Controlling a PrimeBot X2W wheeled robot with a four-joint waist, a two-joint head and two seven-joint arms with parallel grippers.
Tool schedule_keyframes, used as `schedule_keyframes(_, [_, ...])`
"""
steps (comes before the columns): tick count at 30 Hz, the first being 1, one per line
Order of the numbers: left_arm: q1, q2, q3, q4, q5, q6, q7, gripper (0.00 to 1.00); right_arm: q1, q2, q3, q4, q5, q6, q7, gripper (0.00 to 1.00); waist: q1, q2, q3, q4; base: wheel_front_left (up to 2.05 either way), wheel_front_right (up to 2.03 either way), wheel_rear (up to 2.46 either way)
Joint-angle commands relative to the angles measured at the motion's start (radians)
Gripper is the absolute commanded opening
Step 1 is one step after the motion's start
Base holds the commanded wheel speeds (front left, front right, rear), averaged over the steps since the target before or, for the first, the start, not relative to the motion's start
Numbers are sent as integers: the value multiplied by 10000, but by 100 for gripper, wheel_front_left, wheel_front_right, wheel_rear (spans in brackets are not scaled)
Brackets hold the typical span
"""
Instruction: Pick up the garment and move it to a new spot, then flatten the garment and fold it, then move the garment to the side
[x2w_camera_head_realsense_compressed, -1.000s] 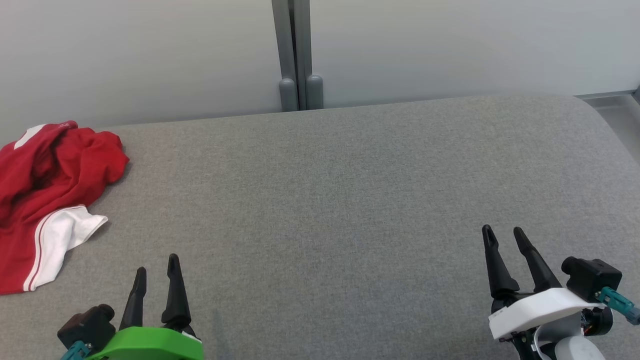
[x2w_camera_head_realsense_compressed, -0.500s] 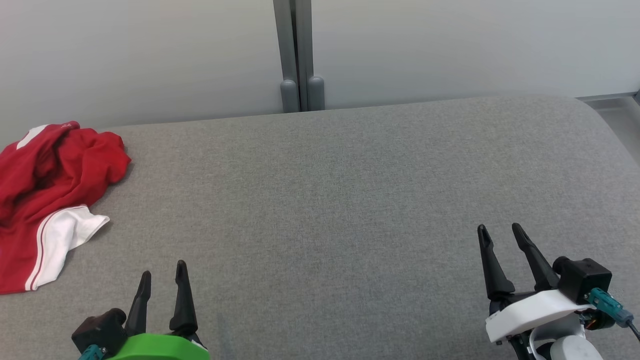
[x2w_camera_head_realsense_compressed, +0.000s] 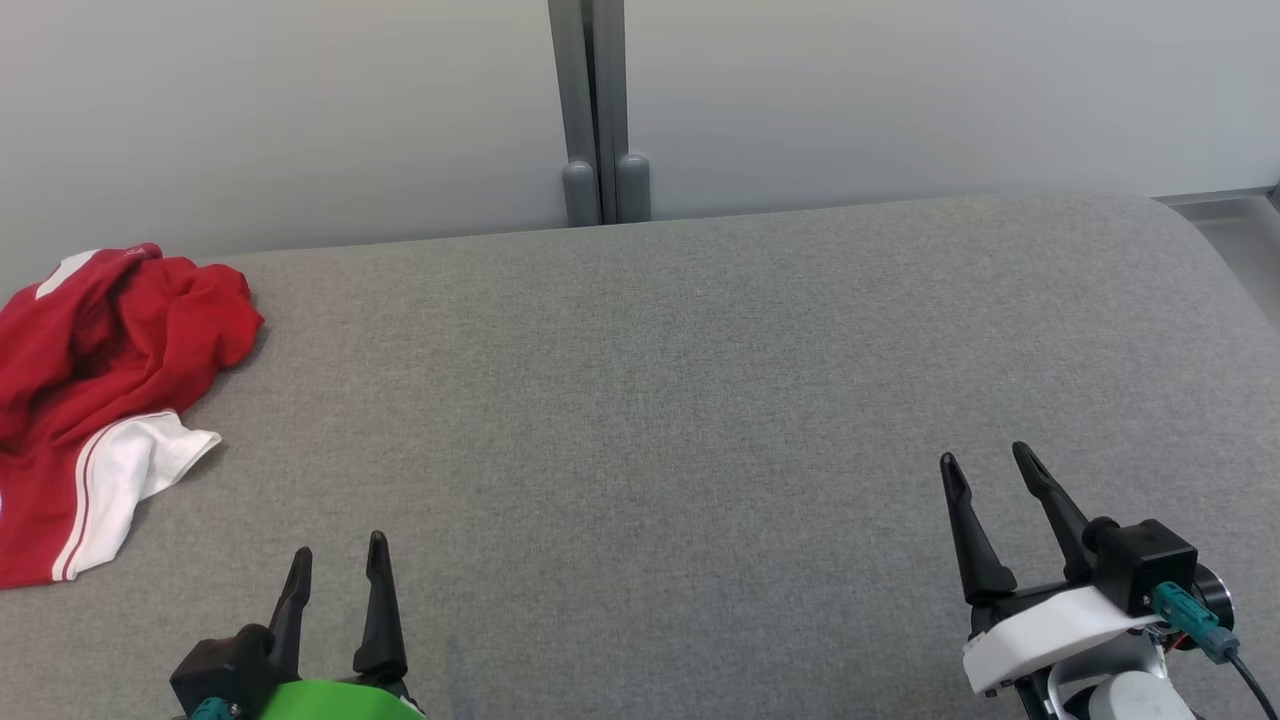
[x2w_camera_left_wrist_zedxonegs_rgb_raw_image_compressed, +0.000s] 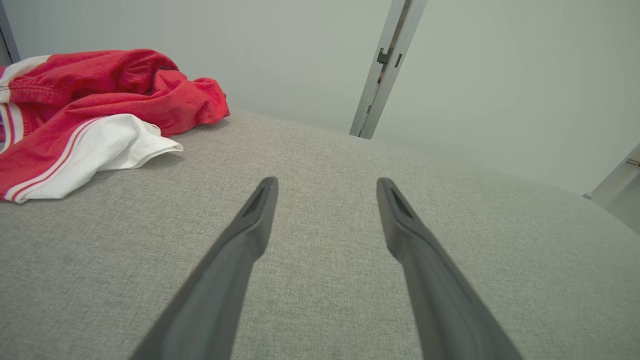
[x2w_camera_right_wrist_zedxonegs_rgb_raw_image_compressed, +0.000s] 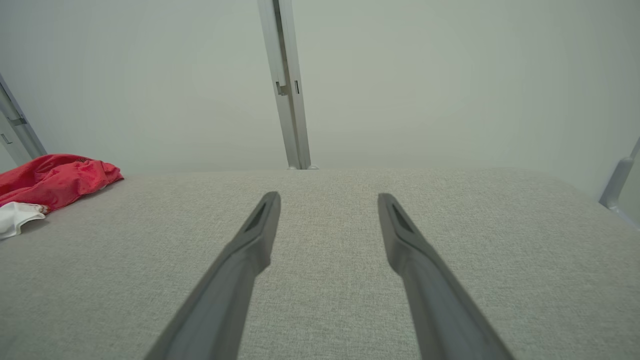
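L gripper (x2w_camera_head_realsense_compressed: 340, 545), R gripper (x2w_camera_head_realsense_compressed: 984, 453): wide open, empty. Approach crumpled red garment (x2w_camera_head_realsense_compressed: 110, 330) w/ L; pinch raised fold, clear of gray upholstery (x2w_camera_head_realsense_compressed: 650, 400).

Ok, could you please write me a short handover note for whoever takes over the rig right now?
Left hand: open, empty, at the near left of the grey padded surface.
Right hand: open, empty, at the near right.
Garment: red and white, crumpled at the surface's far left edge, apart from both hands.
Done: nothing yet.
Left: pick it up, move it to a new spot, flatten, fold, set it aside.
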Motion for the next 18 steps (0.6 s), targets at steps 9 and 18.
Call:
schedule_keyframes(9, [168, 80, -96, 101, 614, -50, -223, 100, 138, -63, 65, 24, -826, 4, -239, 100, 0, 0, -24, 19, 0, 0, 0])
schedule_keyframes(18, [231, 83, -117, 323, 931, 3, -351, 100, 158, -70, 89, 116, -1324, 2, -369, 100, 0, 0, -62, 32, 0, 0, 0])
